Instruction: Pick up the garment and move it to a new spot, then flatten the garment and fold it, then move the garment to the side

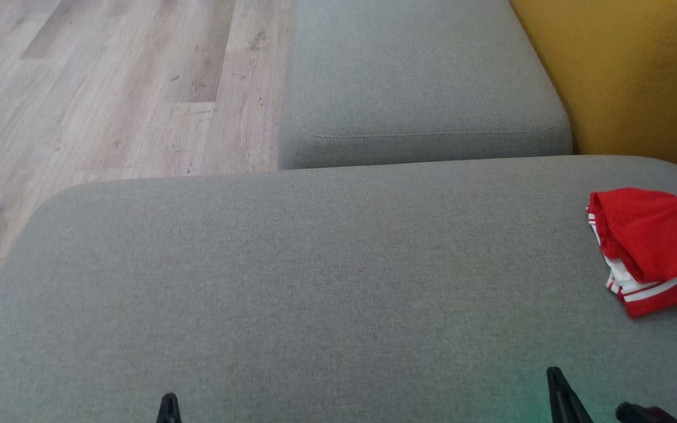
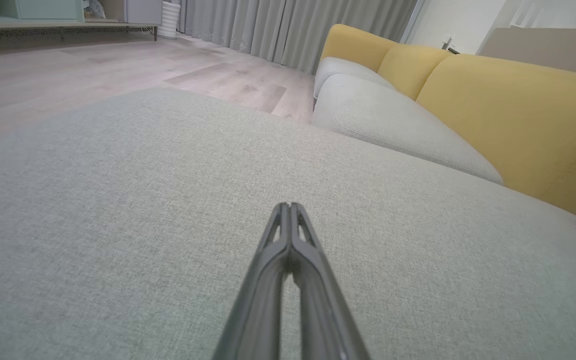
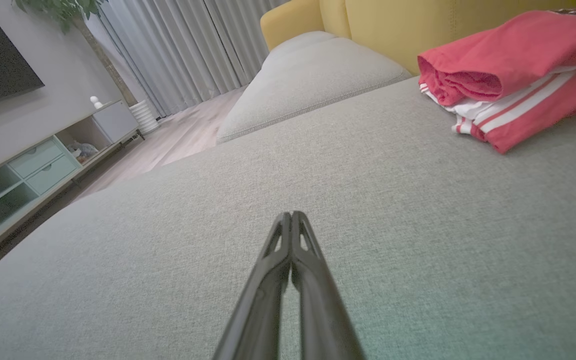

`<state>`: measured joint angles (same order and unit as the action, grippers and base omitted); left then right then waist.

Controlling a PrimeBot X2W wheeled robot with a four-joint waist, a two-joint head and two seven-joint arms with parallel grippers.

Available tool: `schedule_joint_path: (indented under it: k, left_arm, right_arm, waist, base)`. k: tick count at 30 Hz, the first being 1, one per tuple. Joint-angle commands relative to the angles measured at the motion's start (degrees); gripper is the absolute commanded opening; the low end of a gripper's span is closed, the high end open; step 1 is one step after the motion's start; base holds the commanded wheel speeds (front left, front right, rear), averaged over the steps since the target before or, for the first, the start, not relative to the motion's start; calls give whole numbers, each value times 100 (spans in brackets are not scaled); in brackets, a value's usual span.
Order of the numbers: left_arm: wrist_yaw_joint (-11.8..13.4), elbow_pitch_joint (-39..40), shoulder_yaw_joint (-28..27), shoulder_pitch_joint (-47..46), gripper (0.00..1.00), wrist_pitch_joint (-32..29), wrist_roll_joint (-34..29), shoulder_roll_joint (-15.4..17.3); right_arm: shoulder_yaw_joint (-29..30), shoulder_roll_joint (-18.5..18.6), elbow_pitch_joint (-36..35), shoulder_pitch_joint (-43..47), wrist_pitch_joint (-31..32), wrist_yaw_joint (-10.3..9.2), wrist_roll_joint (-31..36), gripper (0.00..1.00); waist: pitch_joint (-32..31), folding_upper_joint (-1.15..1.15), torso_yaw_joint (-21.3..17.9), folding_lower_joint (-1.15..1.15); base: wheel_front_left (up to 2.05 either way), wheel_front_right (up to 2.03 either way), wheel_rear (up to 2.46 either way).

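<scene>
Head view: the left tool (image 1: 168, 406) and right tool (image 1: 556, 379) poke up at 7 and 5 o'clock over the grey sofa seat (image 1: 315, 264), with the folded red garment (image 1: 650, 241) at 3 o'clock. Left wrist view: fingers pressed together, level above the seat. Right wrist view: fingers pressed together; the garment lies at 2 o'clock, long axis 9-to-3, rolled fold facing 9.

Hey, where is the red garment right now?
In the head view the folded red garment lies at the far right of the grey seat cushion, close to the yellow backrest, ahead and right of the right tool.
</scene>
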<state>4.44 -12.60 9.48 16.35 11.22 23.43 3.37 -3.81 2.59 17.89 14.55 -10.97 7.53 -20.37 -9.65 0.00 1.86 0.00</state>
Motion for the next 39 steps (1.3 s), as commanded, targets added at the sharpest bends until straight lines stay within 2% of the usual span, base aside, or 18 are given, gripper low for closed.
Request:
schedule_joint_path:
  k: [1,39]
  left_arm:
    - [-51,147,-83,-306,0,-20,145,39]
    - [-466,50,-535,-1005,0,-577,2670,78]
  right_arm:
    - [24,40,-200,-273,30,-1,-161,0]
    - [340,73,-271,-922,612,-2,-2752,0]
  waist:
    - [11,0,-2,0]
    - [364,0,-69,0]
  base:
    - [0,0,0]
    - [0,0,0]
